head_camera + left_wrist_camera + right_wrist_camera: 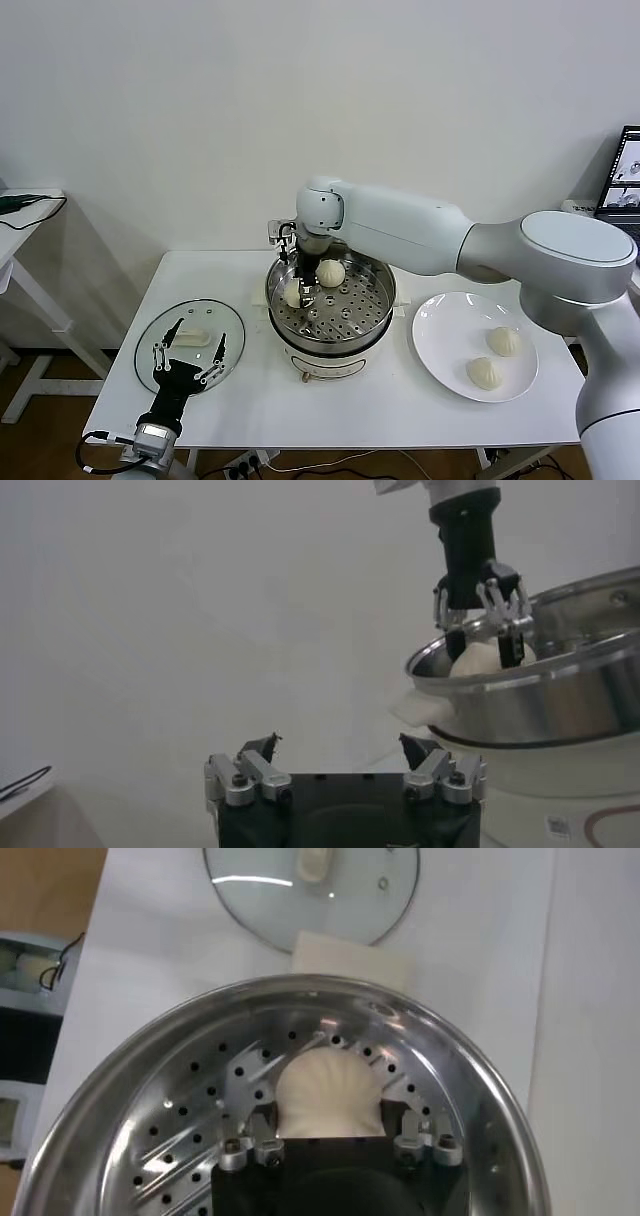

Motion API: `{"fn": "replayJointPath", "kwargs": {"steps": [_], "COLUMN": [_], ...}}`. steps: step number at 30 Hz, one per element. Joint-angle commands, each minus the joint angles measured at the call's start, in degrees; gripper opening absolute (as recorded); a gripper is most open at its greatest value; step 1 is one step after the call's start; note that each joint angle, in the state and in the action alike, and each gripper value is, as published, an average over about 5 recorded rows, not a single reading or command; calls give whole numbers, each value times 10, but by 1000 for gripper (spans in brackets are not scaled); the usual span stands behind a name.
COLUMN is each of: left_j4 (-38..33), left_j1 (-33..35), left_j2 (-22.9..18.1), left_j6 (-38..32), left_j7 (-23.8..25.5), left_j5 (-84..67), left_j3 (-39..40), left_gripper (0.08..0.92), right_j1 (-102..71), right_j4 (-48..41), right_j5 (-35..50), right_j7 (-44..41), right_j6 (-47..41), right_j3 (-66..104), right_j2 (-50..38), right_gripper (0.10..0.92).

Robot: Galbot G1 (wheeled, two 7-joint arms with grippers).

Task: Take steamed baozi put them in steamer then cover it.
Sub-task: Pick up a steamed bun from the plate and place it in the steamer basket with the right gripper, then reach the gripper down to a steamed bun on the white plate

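— Where do things stand?
— Right gripper (297, 291) releases a baozi (328, 1093) on the steamer (375, 325) tray beside another bun (331, 272); two buns (494, 357) wait on the plate (440, 340).
— And the left?
— Left gripper (188, 350), fingers spread, hovers over the glass lid (232, 322), not yet on.

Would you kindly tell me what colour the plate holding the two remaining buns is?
The plate is plain white, unpatterned, seen best in the head view.
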Motion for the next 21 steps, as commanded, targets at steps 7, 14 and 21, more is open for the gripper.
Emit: {"fn": "replayJointPath", "kwargs": {"steps": [7,14,21], "left_j4": [-4,-29,-51], "left_j1": [5,13,17], "left_j2": [0,-3,-2], "left_j6": [-1,1,4], "left_j7": [0,-2,-2], "left_j5": [1,5,4], "left_j3": [0,8,3], "left_gripper": [823,823,823], "right_j1": [47,158,118], "right_j4": [63,213,319], "right_j5": [14,52,-16], "right_j7": [-19,-69,-132], "right_j6": [11,53,121], "right_j3": [28,3,37], "right_j2": [-95,-306,-523], "right_gripper": [822,823,823]}}
